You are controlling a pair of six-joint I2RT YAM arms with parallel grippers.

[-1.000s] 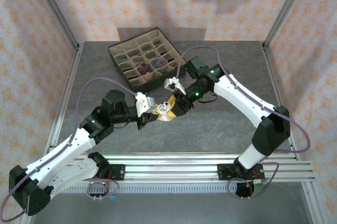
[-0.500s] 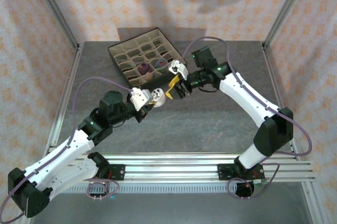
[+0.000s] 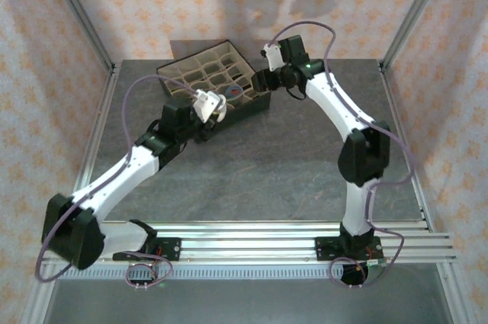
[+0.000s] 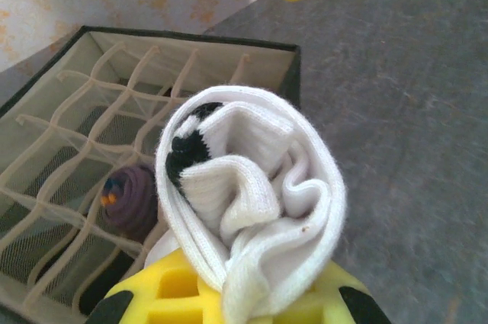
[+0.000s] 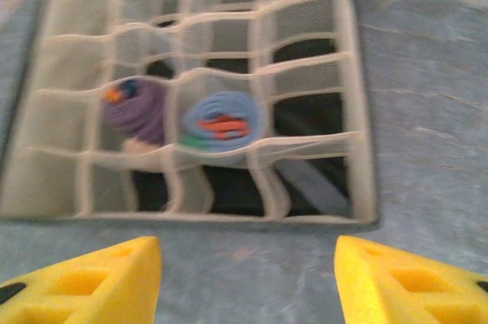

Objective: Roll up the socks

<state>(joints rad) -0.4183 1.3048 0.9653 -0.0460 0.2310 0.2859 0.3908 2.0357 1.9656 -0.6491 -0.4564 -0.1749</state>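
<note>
My left gripper (image 4: 236, 301) is shut on the white sock (image 4: 252, 202). The sock is rolled into a bundle with black cuff stripes showing, and it hangs above the near edge of the compartment box (image 4: 191, 38). From above, the left gripper (image 3: 210, 107) and white sock (image 3: 219, 113) sit at the box's front side. A rolled dark purple sock (image 5: 137, 110) and a rolled grey-blue sock (image 5: 223, 122) lie in neighbouring cells. My right gripper (image 5: 248, 278) is open with nothing between its yellow fingers (image 5: 412, 282). It hovers over bare table just outside the box (image 5: 364, 149).
The dark box (image 3: 191, 57) with beige grid cells stands at the back of the grey table (image 3: 290, 164). Most of its cells hold nothing. The right gripper (image 3: 264, 80) is near the box's right corner. Patterned walls and metal posts close in the table.
The right gripper has let go of the white sock, opened, and swung back to the box's right corner. The left gripper has carried the rolled sock from mid-table up to the box.
</note>
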